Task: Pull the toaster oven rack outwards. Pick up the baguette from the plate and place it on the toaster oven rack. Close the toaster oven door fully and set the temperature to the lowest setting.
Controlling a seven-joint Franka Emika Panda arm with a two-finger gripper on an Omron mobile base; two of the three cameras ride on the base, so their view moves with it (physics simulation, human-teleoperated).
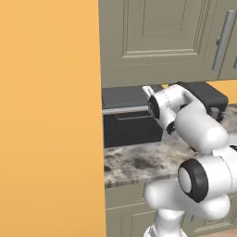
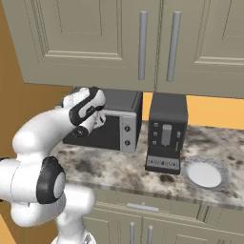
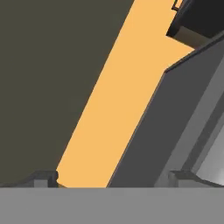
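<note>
The toaster oven [image 1: 126, 97] is a low dark-grey box on the counter, under the wall cabinets. Its dark door [image 1: 132, 132] stands upright against the front, with the silver bar handle [image 1: 121, 110] along the top edge. The silver knob panel [image 2: 127, 134] is on the oven's right side. My gripper [image 2: 97, 121] hovers close to the oven's upper front. Seen from the hand, my gripper [image 3: 116, 179] is open, fingertips [image 3: 43, 178] wide apart with nothing between them, aimed past the oven's top edge [image 3: 175, 113] at the orange wall. The round pale plate [image 2: 205, 174] lies bare. The rack and the baguette are hidden.
A taller black appliance [image 2: 166, 128] stands between the oven and the plate. Grey wall cabinets [image 2: 143, 43] hang low over the oven. A tall orange wall panel [image 1: 48, 115] closes off the left. Marbled counter [image 1: 139, 162] lies open in front of the oven.
</note>
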